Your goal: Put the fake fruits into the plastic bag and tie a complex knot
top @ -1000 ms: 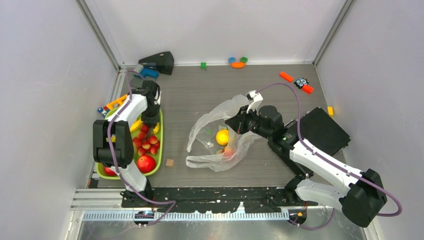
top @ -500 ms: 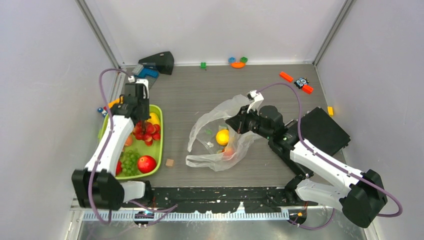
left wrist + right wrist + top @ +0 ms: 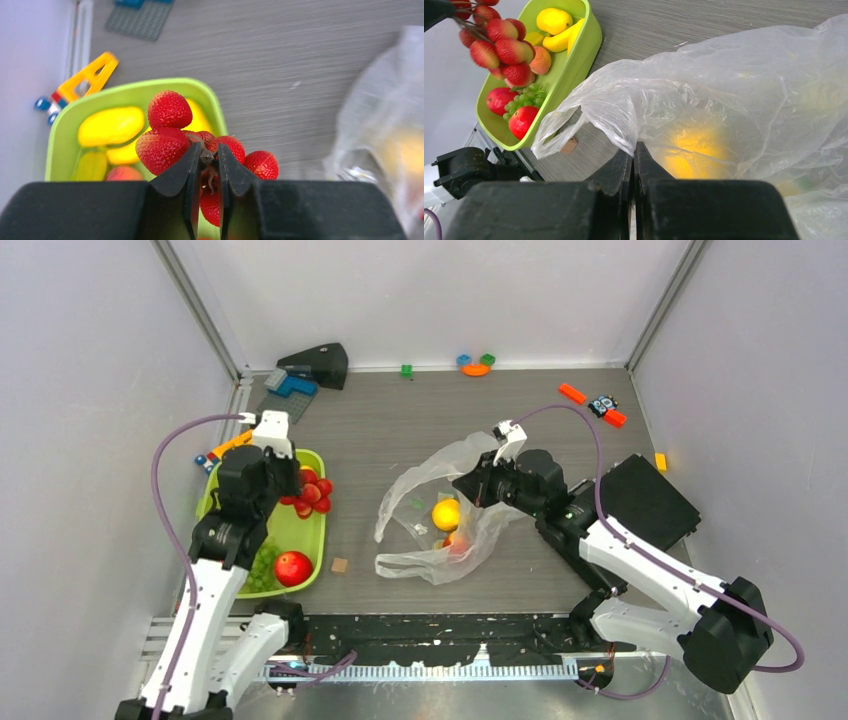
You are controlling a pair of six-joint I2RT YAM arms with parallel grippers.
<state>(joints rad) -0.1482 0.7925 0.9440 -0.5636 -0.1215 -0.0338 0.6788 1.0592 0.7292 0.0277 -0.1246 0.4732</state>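
My left gripper (image 3: 290,480) (image 3: 206,156) is shut on the stem of a bunch of red lychees (image 3: 312,492) (image 3: 165,145) and holds it above the right edge of the lime-green tray (image 3: 300,532). The bunch also shows in the right wrist view (image 3: 499,42). The tray holds a red apple (image 3: 292,567), green grapes (image 3: 262,565), a lemon (image 3: 553,20), bananas (image 3: 561,40) and a peach (image 3: 541,60). My right gripper (image 3: 468,486) (image 3: 634,147) is shut on the rim of the clear plastic bag (image 3: 440,510) (image 3: 704,100) and holds it open. A yellow fruit (image 3: 445,513) and a reddish fruit (image 3: 458,543) lie inside it.
A small brown block (image 3: 340,565) lies between tray and bag. Toy bricks (image 3: 476,364) sit along the back wall, more (image 3: 592,400) at the back right. A dark wedge (image 3: 318,362) and a grey plate (image 3: 285,392) are at the back left, a black box (image 3: 650,502) at the right.
My left arm has risen out of the tray, lifting the lychee bunch over the tray's right edge. The right gripper and the bag have hardly moved.
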